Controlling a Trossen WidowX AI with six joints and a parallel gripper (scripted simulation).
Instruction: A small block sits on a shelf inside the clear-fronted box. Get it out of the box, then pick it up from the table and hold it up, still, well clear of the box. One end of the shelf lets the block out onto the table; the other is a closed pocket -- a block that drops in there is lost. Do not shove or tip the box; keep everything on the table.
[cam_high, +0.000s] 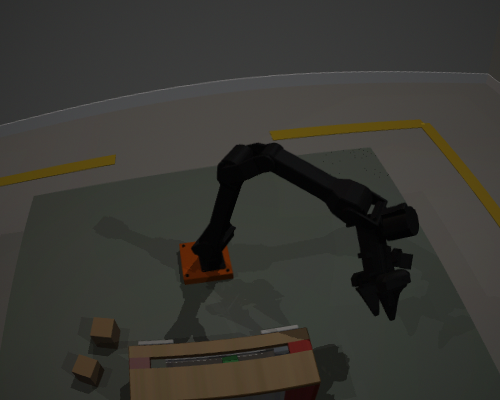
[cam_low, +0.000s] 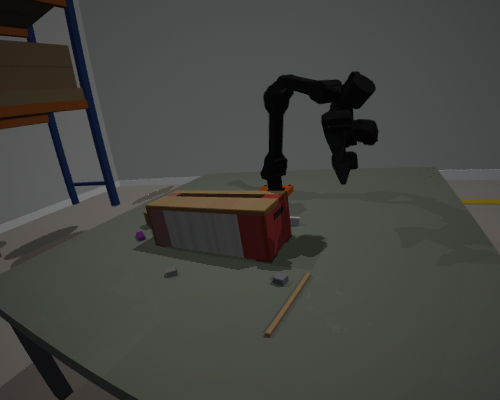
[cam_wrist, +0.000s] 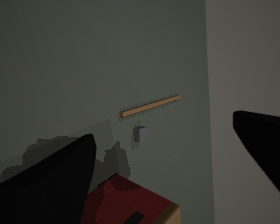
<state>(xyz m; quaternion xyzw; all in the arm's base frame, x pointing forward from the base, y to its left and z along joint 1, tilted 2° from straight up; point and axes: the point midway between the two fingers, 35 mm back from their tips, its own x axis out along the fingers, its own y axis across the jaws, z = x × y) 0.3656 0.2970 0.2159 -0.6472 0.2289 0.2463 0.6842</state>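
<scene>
The box (cam_high: 225, 377) (cam_low: 220, 225) (cam_wrist: 135, 197) has a tan top, a clear ribbed front and a red end (cam_high: 300, 346) (cam_low: 265, 232); its other end is pink (cam_high: 136, 363). Through a slot in its top, the top view shows a small green block (cam_high: 230, 359) on the shelf, near the middle. The block is hidden in the other views. My gripper (cam_high: 382, 305) (cam_low: 344, 176) (cam_wrist: 162, 130) is open and empty. It points down, high above the table and off beyond the box's red end.
A thin wooden stick (cam_low: 287, 304) (cam_wrist: 150, 106) lies on the table (cam_low: 400, 300) in front of the red end, with a small grey cube (cam_low: 280, 278) (cam_wrist: 140, 133) beside it. Another grey cube (cam_low: 170, 272) and a purple one (cam_low: 140, 235) lie near the box. Two brown cubes (cam_high: 104, 330) (cam_high: 87, 368) sit beyond its pink end.
</scene>
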